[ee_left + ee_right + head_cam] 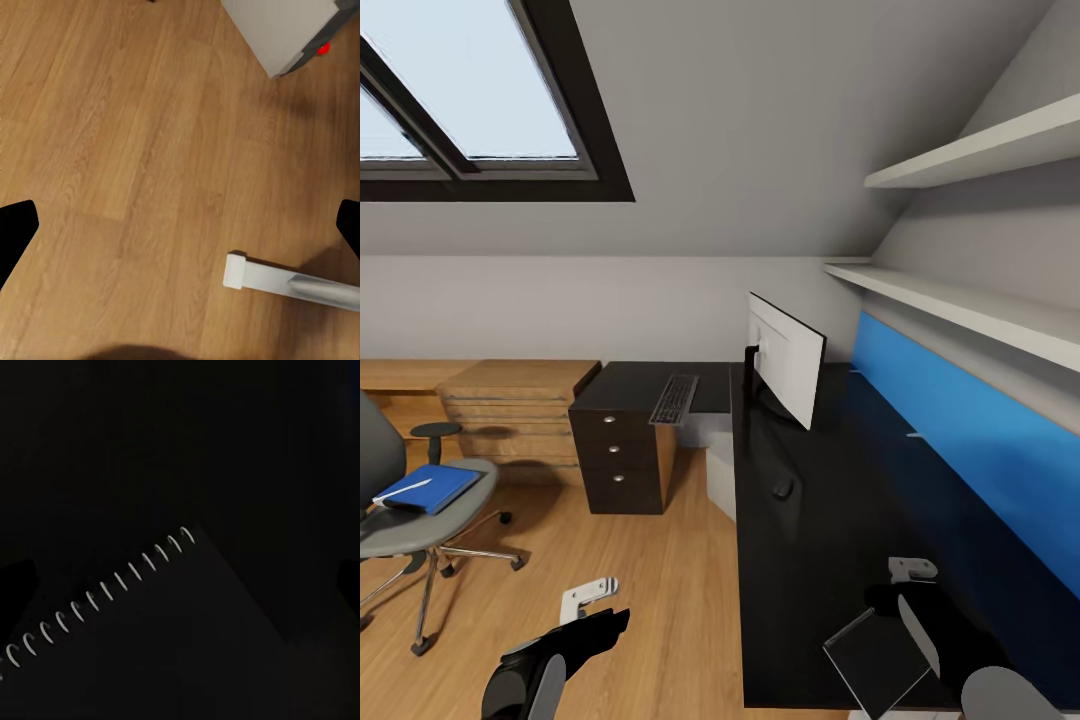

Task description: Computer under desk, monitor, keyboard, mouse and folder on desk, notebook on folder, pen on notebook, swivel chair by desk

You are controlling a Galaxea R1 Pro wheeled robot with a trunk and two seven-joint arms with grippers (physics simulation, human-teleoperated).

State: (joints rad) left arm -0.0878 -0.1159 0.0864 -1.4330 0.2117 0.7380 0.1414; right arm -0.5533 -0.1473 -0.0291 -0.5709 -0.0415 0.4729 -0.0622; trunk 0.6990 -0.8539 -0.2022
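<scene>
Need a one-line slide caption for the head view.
Attic bedroom: monitor and mouse on black desk, keyboard on drawer unit; blue folder on swivel chair.

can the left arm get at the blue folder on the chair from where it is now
Probably not yet: the folder lies on the swivel chair seat, well beyond the left gripper, with open floor between.

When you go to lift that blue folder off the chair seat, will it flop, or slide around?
The folder looks flat and thin, so it may sag if gripped by one edge. A white pen lies loose on top and would likely roll off if it tilts. The chair sits on casters, so a push could shift it.
</scene>
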